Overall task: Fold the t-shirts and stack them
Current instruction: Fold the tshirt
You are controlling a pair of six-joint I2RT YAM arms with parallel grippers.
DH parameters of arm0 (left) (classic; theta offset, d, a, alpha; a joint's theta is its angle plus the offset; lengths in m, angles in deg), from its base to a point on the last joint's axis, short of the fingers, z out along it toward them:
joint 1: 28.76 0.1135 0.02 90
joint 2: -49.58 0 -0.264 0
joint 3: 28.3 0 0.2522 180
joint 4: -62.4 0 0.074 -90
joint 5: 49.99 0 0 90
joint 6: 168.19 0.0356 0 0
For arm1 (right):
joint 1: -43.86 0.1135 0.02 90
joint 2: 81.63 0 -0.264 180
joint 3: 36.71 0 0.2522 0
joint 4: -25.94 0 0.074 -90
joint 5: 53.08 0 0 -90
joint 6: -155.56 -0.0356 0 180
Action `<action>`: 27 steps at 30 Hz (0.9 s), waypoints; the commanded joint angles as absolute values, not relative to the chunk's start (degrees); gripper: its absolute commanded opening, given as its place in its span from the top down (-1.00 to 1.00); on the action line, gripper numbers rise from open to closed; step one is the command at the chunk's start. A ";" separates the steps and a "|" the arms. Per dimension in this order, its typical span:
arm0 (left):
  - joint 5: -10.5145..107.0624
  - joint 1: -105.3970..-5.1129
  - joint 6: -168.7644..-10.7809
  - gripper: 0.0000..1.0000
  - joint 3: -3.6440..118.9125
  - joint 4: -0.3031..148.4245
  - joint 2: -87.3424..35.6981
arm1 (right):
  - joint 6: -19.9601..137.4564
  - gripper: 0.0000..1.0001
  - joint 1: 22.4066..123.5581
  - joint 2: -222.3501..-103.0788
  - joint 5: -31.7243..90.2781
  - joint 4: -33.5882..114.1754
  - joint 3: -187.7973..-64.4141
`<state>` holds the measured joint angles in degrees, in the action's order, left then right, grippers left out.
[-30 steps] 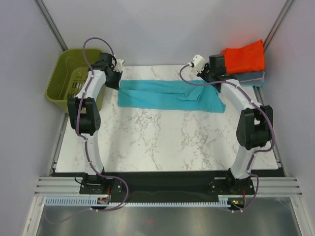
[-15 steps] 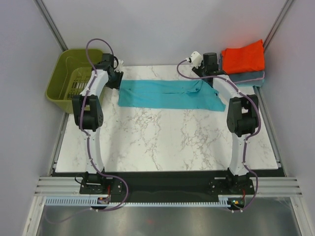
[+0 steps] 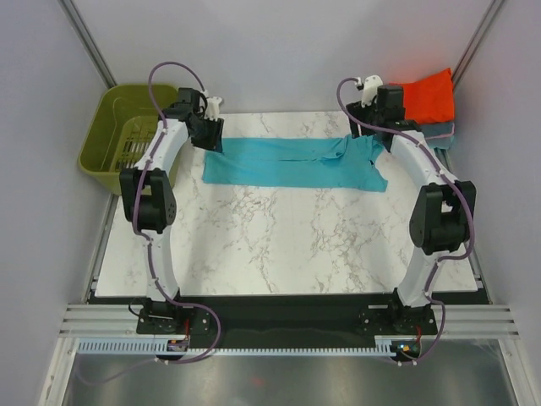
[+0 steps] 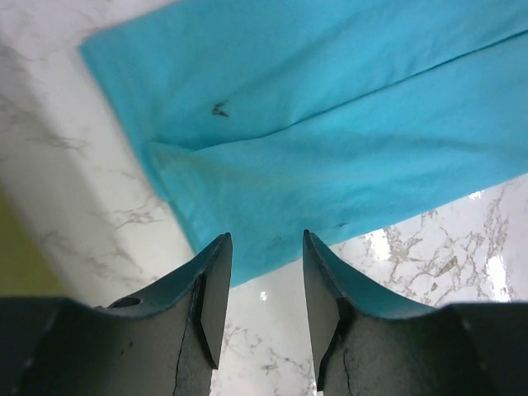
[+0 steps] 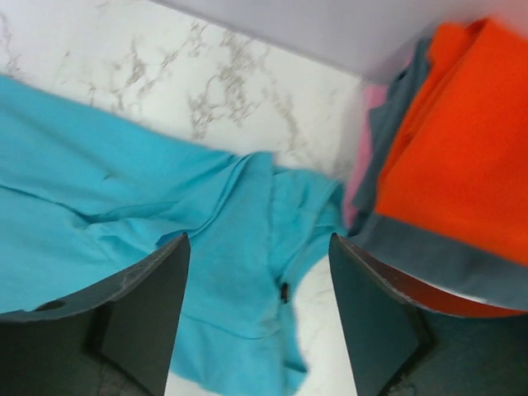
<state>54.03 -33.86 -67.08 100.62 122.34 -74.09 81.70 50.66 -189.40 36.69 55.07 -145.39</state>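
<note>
Top view: the teal t-shirt [image 3: 287, 162] lies in a long band across the marble table [image 3: 279, 245]; the left gripper [image 3: 212, 138] hovers over one end and the right gripper [image 3: 379, 117] over the collar end. The orange-red t-shirt [image 3: 427, 95] sits on the grey-blue t-shirt [image 3: 435, 132], just right of that hand.

Left wrist: fingers [image 4: 216, 280] apart and empty; teal cloth ahead.

Right wrist: fingers [image 5: 148, 305] wide apart and empty; collar ahead; stack to the right.

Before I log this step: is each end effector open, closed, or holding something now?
Left end effector: open, empty.
Right end effector: open, empty.
</note>
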 commanded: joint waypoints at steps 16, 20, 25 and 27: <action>56.02 -36.93 -66.50 0.06 97.70 123.62 -84.53 | 63.81 -0.53 48.43 -206.17 14.60 60.62 -149.35; 54.96 -37.63 -66.42 0.06 97.17 123.62 -85.24 | 62.49 -0.52 48.43 -208.28 12.84 59.74 -149.70; 53.64 -38.33 -66.68 0.06 96.56 123.62 -85.77 | 61.26 -0.51 48.78 -210.92 11.08 58.51 -153.20; 52.93 -38.77 -66.77 0.06 96.04 123.45 -86.12 | 60.91 -0.52 49.13 -212.50 10.99 57.63 -154.88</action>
<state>54.38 -37.64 -67.01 97.51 123.12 -84.34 62.71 48.52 -210.99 13.32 60.87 -150.65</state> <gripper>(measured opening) 0.473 0.760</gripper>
